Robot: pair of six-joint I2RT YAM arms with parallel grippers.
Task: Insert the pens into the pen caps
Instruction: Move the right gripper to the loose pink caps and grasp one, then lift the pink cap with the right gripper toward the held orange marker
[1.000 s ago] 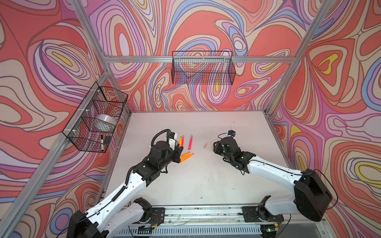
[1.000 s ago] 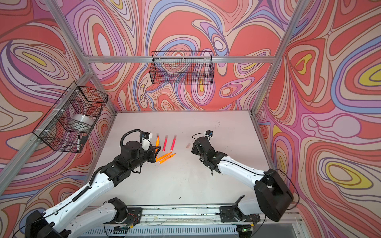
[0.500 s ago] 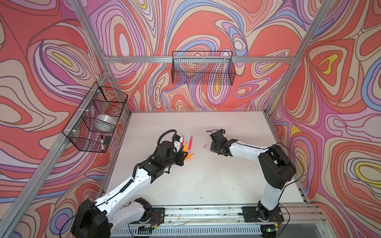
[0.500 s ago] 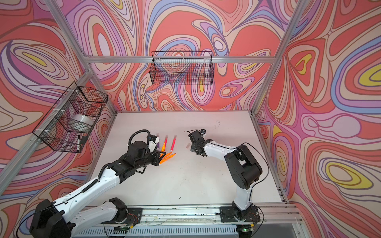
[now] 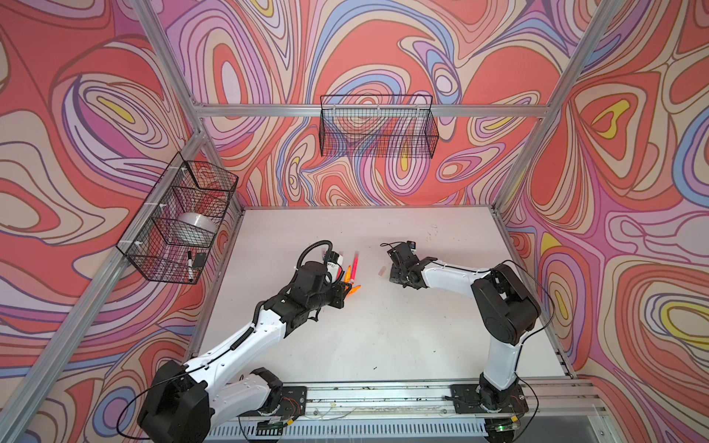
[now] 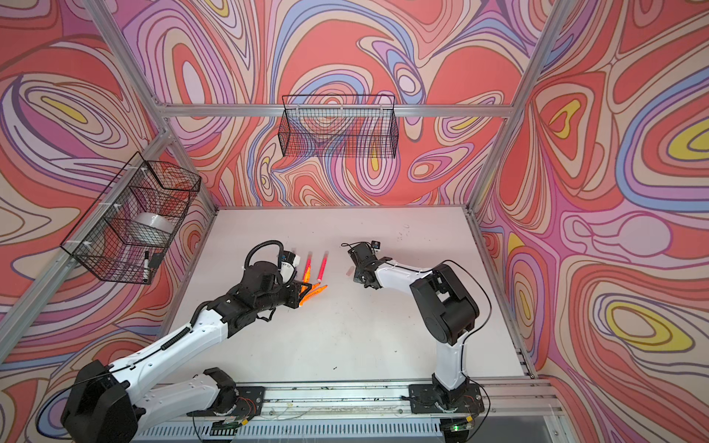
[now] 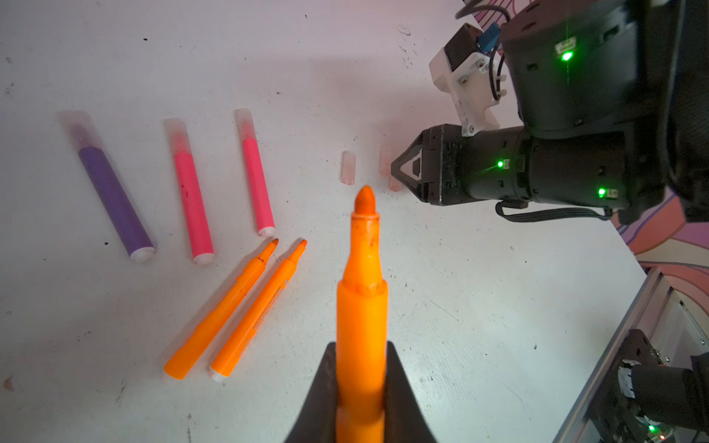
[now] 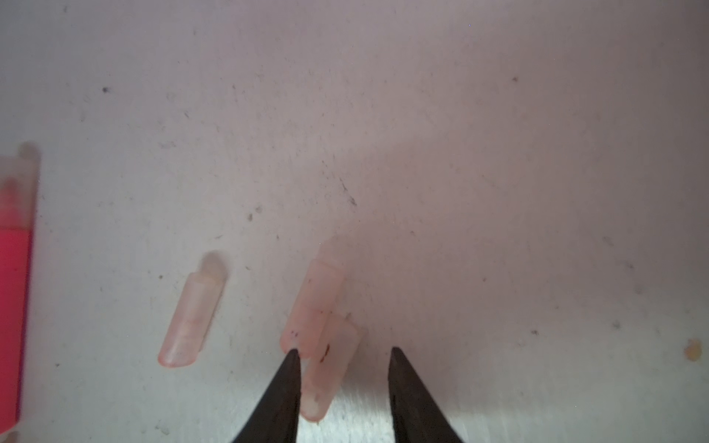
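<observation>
left end effector point(image 7: 360, 347) clenches orange pen point(image 7: 362, 276), tip toward caps point(image 7: 348, 167); right end effector point(image 8: 344, 349) released.

Between black jaws an orange pen point(image 7: 361, 307); beyond them a purple pen point(image 7: 115, 199), two pink pens point(image 7: 192, 203), pale pinkish caps point(image 8: 190, 318); red-lilac swirled walls point(image 5: 383, 46)

both top views look down steeply from high at the front onto the whole tabletop point(image 5: 383, 337). wrist views look out past the left gripper point(image 7: 360, 347) and right gripper point(image 8: 344, 349), close over the tabletop, sharing the loose pen caps point(image 8: 192, 318).
</observation>
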